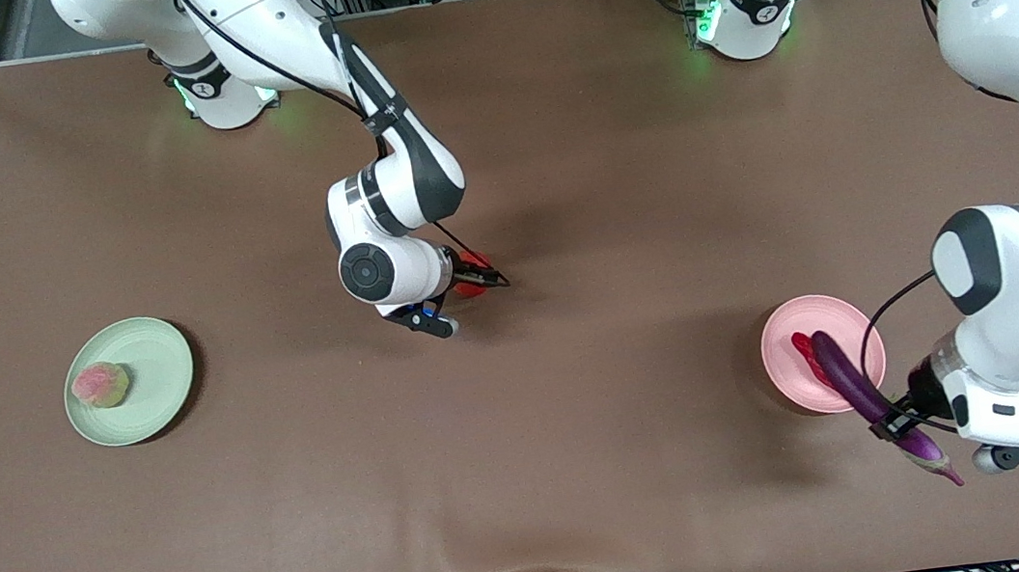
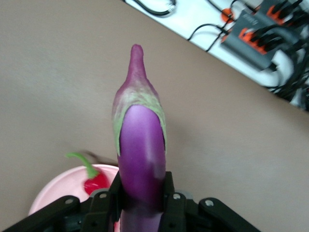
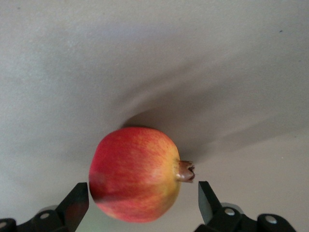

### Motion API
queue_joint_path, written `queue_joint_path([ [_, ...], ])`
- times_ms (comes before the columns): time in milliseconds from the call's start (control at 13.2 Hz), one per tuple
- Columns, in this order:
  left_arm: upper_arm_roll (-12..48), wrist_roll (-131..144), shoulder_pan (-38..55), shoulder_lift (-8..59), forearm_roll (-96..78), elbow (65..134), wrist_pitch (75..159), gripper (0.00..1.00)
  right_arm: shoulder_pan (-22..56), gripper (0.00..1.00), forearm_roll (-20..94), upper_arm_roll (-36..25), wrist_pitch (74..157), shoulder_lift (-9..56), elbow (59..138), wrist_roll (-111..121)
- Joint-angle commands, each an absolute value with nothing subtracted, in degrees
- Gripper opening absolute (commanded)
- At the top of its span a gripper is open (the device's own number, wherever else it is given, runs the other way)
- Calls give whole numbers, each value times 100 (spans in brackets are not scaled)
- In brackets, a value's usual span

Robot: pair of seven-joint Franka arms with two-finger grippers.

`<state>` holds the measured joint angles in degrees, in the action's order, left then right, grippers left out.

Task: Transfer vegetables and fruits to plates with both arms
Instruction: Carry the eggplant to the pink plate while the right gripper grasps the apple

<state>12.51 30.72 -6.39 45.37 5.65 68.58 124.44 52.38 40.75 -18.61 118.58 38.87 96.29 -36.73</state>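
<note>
My left gripper [image 1: 888,426] is clenched on the eggplant [image 1: 863,393], my fingers [image 2: 170,193] pressing its purple body from both sides not far from the green cap; the rounded end reaches out over the pink plate [image 1: 794,348] and the stem end pokes out the other way, over bare table. Below my grip, on that pink plate, lies the red chili pepper [image 2: 95,181], its thin green stem curling up beside the eggplant. My right gripper [image 1: 462,282] is down low near the middle of the table, with its jaws spread wide, one fingertip [image 3: 77,205] on each side of the red pomegranate [image 3: 135,174]. There is a gap on both sides, so I am straddling the pomegranate, not squeezing it, and it rests on the brown cloth with its small brown stub pointing toward one finger. Well away from my right gripper, toward the right arm's end of the table, the pinkish-green peach-like fruit [image 1: 101,385] sits on the green plate [image 1: 155,368].
</note>
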Motion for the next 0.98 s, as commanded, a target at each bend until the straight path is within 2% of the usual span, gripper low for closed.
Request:
queue_joint_path([
  [0, 1283, 2733, -694, 4535, 492, 6978, 12401, 0, 5344, 100, 3929, -1898, 11970, 3814, 9668, -3718],
  [303, 1292, 3575, -633, 4641, 237, 7390, 12401, 0, 5484, 100, 3911, -1890, 12375, 3858, 9721, -3718],
  [530, 1292, 3867, -730, 4623, 220, 7891, 12681, 0, 5493, 50, 3876, -1890, 12384, 3850, 9738, -3718],
  [606, 1283, 3980, -703, 4588, 220, 8171, 12926, 0, 5537, 39, 3867, -1898, 12384, 3841, 9799, -3718],
  [682, 1283, 4112, -721, 4518, 228, 8444, 13155, 0, 5589, 35, 3841, -1898, 12384, 3823, 9869, -3718],
  [909, 1292, 4175, -721, 4553, 220, 8543, 13280, 0, 5608, 33, 3797, -2003, 12331, 3736, 9967, -3726],
])
